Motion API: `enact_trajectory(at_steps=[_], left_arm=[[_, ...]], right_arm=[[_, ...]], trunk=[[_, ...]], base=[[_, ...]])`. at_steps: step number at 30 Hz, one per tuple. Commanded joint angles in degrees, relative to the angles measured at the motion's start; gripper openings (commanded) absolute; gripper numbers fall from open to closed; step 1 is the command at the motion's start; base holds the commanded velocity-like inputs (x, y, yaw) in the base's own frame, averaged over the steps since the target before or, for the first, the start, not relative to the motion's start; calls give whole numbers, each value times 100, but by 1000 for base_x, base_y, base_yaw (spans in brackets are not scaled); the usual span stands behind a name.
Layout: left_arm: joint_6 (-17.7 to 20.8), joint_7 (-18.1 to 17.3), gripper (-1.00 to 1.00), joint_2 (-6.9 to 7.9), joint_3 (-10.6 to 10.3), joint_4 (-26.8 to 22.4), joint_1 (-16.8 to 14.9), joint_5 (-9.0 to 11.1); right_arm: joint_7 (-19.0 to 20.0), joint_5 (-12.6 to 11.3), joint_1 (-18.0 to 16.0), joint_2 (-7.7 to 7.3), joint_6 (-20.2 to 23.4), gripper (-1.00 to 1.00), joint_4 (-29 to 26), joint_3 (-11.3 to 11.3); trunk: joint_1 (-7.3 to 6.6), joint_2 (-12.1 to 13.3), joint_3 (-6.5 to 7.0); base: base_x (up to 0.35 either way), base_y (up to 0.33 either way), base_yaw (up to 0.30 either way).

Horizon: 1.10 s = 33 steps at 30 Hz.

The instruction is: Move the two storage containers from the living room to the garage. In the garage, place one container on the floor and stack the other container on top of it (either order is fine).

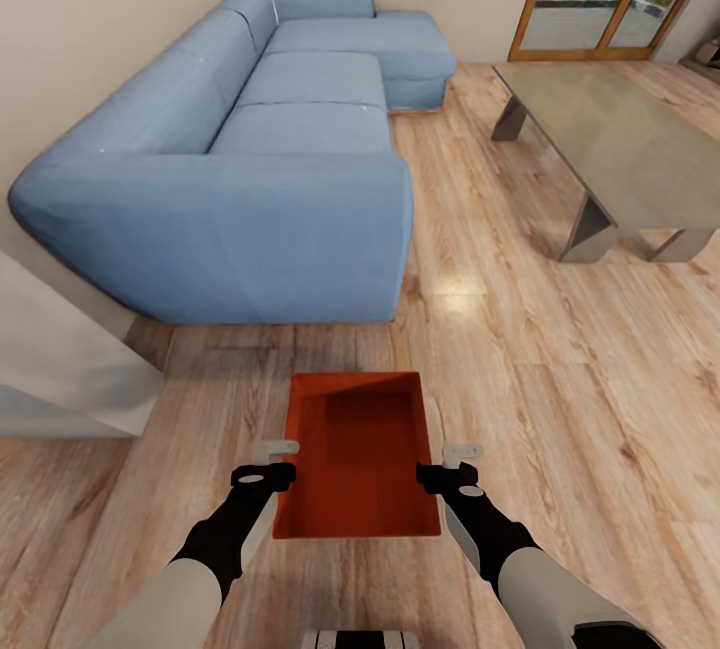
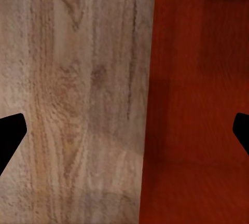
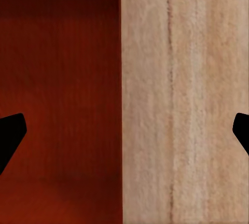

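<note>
Storage container (image 1: 358,457): on living-room wood-plank floor (image 1: 560,379), before sofa (image 1: 260,159) | left gripper (image 1: 268,463), right gripper (image 1: 450,465): jaws spread, each straddling a side wall, positioned for two-handed lift | not yet clamped.

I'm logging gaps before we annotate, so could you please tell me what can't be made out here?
- Bin: the head view cannot tell whether it rests on the floor or is lifted.
- Left gripper and right gripper: jaws straddle the bin's side walls in the wrist views, contact unclear.
- Table: cut by the head view's right edge.
</note>
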Motion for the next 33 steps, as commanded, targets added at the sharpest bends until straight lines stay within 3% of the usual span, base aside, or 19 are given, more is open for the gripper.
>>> enact_trajectory(at_steps=[1,33], left_arm=[[33,40,100,4,-31,-9,0,25],[34,38,100,4,-31,3,2,25]], right_arm=[[-25,26,-1,1,18,100,-4,10],[-57,34,-1,27,-43,100,321,-8]], trunk=[[22,-43,-22],[725,-1326,-596]], base=[[0,0,0],[0,0,0]])
